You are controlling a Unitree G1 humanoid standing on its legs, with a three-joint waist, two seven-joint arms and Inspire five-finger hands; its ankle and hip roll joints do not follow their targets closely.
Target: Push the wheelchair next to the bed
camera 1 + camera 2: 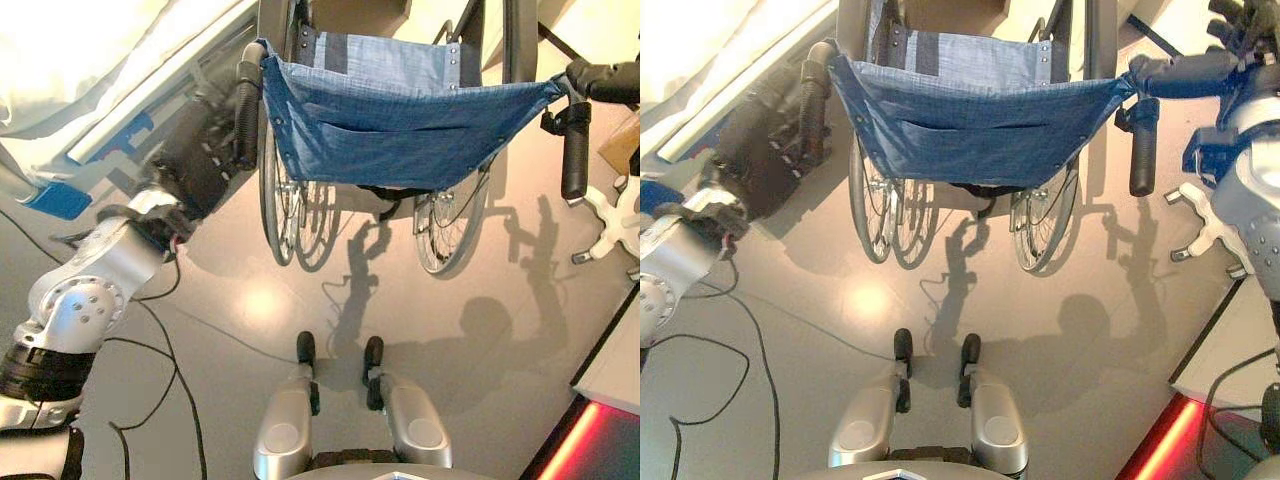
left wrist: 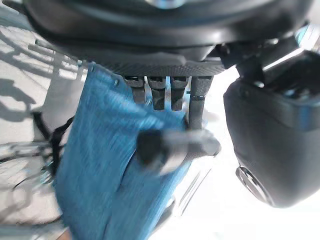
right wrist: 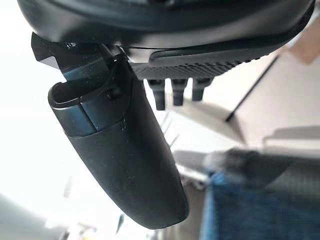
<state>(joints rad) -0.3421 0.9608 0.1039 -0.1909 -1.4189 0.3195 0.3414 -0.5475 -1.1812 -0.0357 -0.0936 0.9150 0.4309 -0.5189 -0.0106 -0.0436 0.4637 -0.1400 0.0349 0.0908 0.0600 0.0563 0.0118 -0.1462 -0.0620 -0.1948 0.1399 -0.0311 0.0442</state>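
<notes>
The wheelchair (image 1: 400, 120) stands on the grey floor (image 1: 240, 330) straight in front of the robot, seen from behind, with its blue cloth back (image 1: 970, 125) facing the robot and its big wheels beyond. The bed (image 1: 110, 70) lies at the robot's left, very near to the left side of the chair. The left hand (image 1: 205, 150) is at the left push handle (image 1: 247, 105); in its wrist view the fingers (image 2: 160, 92) reach down over the handle, but they are spread open, not curled round it. The right hand (image 1: 1240, 25) is up at the far right, beside the black bar that leads to the right push handle (image 1: 1142, 145), which hangs down free. In its wrist view the fingers (image 3: 177, 90) look rather straight and hold nothing. To do this step well, I think both hands should now draw back from the handles, because the chair is already next to the bed. The move back should be slow and even, and the left arm must be watched so that it does not strike the bed frame. A white chair base (image 1: 615, 225) stands at the right and should be kept away from.
</notes>
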